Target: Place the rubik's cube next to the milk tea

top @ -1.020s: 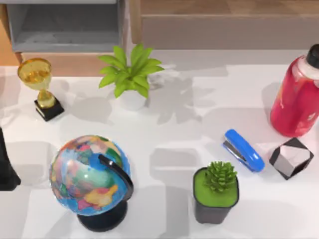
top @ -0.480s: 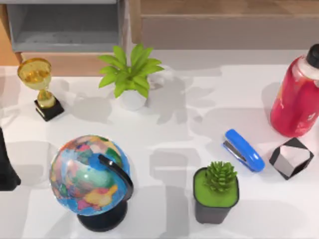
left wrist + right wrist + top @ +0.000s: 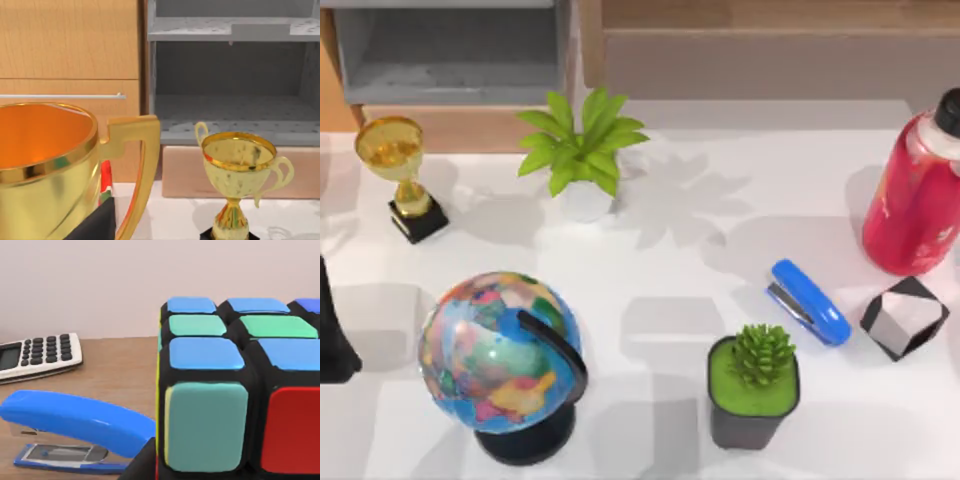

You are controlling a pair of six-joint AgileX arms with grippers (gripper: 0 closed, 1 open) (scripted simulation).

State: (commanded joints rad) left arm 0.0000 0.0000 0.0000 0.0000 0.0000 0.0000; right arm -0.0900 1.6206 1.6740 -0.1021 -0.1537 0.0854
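**Desk:** Where does the rubik's cube (image 3: pixel 905 317) stand?

**Photographer:** In the right gripper, out of the top camera's view. It shows black edges and blue, green and red faces. A black, white and grey block sits just beside the base of the milk tea (image 3: pixel 917 200), on the bottle's near side, with a narrow gap between them. The blue stapler (image 3: pixel 808 301) lies just to the block's left.

**Desk:** And the bottle?

**Photographer:** Upright at the right edge, red with pale swirls and a black cap.

**Desk:** The arms?

**Photographer:** The left arm (image 3: pixel 332 335) is a dark shape parked at the table's left edge, well apart from the cube. Whether its gripper is spread or pressed together cannot be told. The right gripper seems to hold the cube.

**Desk:** What else is on the table?

**Photographer:** A gold trophy (image 3: pixel 400 175) at the far left, a leafy plant (image 3: pixel 582 150) in a white pot, a globe (image 3: pixel 500 350) near the front and a succulent (image 3: pixel 755 385) in a square black pot.

**Desk:** The wrist cameras?

**Photographer:** The left wrist view has a large gold cup close up, the smaller trophy (image 3: pixel 240 175) beyond it and a grey shelf unit (image 3: pixel 230 90) behind. The right wrist view shows the cube (image 3: pixel 235 390) with blue, green and red faces, the stapler (image 3: pixel 75 425) beside it and a calculator (image 3: pixel 40 357) farther back, on a brown surface.
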